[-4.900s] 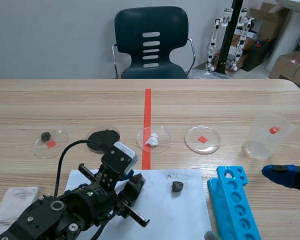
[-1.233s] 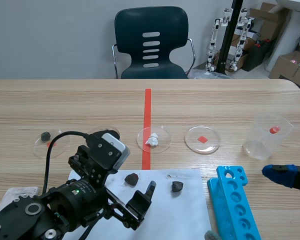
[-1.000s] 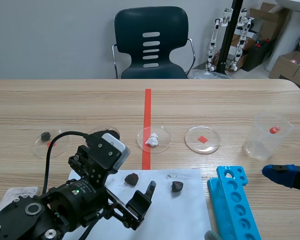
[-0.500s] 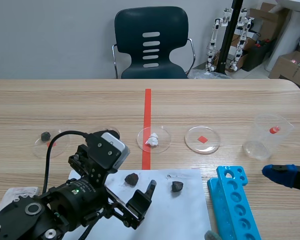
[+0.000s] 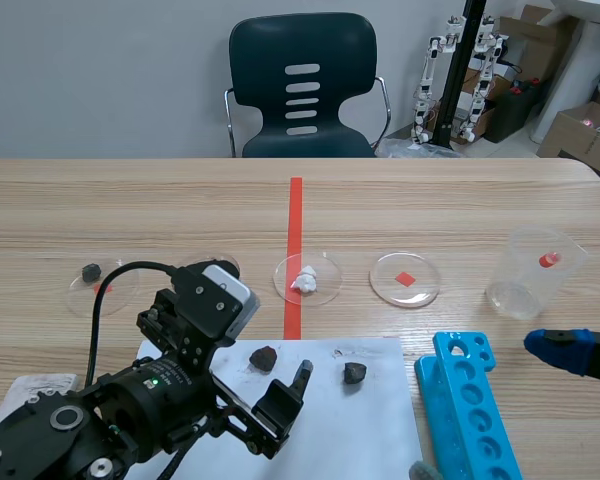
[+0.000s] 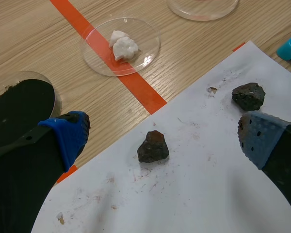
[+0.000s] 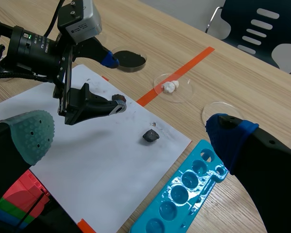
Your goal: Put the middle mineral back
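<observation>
The dark brown lumpy rock (image 6: 153,146) lies loose on the white paper sheet (image 6: 194,194), near the middle of its far edge. It sits between the fingers of the left gripper (image 6: 163,138), which are spread wide and touch nothing. A smaller black rock (image 6: 248,95) rests toward the sheet's far right corner. Beyond the sheet, white mineral lumps (image 6: 121,46) sit in a clear round dish (image 6: 148,53). The right gripper (image 7: 131,131), jaws apart, hangs above a blue plastic tray with round wells (image 7: 184,189).
</observation>
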Action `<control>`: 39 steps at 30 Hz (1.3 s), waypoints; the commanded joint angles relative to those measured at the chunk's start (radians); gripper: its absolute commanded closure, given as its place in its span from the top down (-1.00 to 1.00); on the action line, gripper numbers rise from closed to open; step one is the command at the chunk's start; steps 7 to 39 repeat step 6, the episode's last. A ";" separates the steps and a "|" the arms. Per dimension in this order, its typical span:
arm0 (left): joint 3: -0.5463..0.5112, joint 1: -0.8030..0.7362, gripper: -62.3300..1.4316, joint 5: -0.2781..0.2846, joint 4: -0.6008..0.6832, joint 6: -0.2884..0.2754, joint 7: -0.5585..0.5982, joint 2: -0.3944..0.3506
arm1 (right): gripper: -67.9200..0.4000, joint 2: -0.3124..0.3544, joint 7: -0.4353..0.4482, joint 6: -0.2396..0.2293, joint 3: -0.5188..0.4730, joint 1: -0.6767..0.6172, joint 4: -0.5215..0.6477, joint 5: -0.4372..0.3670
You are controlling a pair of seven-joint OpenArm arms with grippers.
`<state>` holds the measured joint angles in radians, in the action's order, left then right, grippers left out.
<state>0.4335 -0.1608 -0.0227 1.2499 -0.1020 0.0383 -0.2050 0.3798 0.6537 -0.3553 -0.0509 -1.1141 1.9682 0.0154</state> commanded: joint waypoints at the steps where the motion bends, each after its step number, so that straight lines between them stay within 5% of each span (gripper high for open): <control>1: -0.004 0.000 1.00 0.003 0.003 0.002 0.017 0.003 | 1.00 0.008 0.018 0.000 -0.007 0.001 0.007 -0.011; 39: -0.004 0.000 1.00 0.003 0.003 0.002 0.017 0.003 | 1.00 0.008 0.018 0.000 -0.007 0.001 0.007 -0.011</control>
